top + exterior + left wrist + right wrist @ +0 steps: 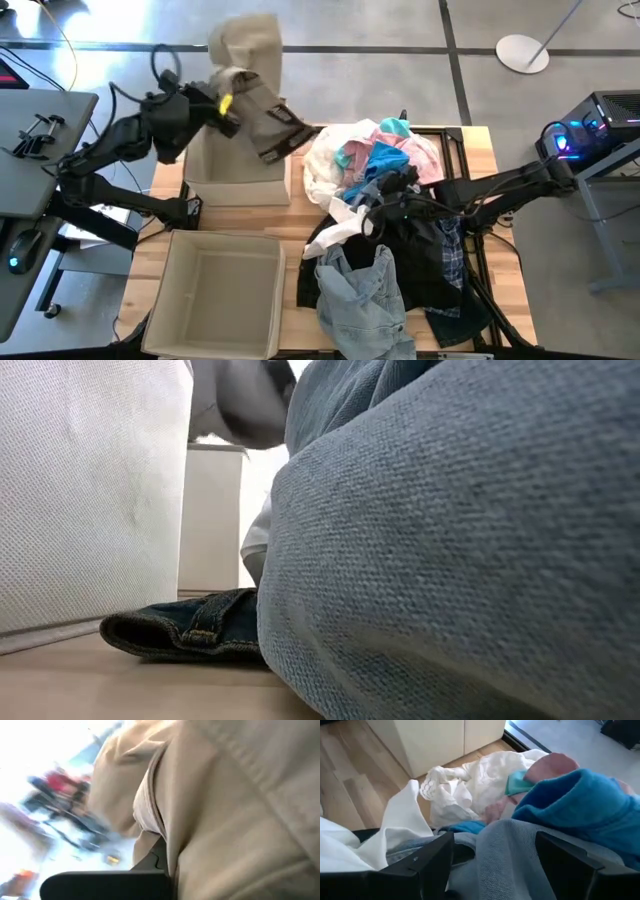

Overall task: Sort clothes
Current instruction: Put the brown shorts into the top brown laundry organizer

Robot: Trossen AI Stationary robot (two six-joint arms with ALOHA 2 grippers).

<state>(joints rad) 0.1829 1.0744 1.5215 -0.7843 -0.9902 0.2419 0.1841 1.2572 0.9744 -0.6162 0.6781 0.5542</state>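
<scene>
My left gripper (225, 105) is shut on a beige garment (255, 95), held up over the far beige bin (235, 180). In the left wrist view the beige garment (225, 820) fills the middle and right of the picture. The clothes pile (390, 190) lies at the table's middle and right: white (325, 165), pink (425, 155), turquoise (385, 160), pale denim (360, 300) and dark pieces (450, 260). My right gripper (385, 200) stands open low over the pile. Its fingers straddle a grey-blue fold (505, 855), and I cannot tell whether they touch it. My left gripper holds the beige garment by a bunched part (155, 845) beside its dark finger (105, 882); the cloth itself hides the place of contact. The fingers come roughly level from the table's left. The garment is lifted over the far bin, and one end (285, 135) trails toward the pile.
A second beige bin (215, 300) stands open at the near left, its wall (90, 490) close to the low camera. A dark denim piece (190, 630) lies on the wood beside it. Pale denim (450, 560) blocks most of the low view. A black frame (470, 140) edges the table's right.
</scene>
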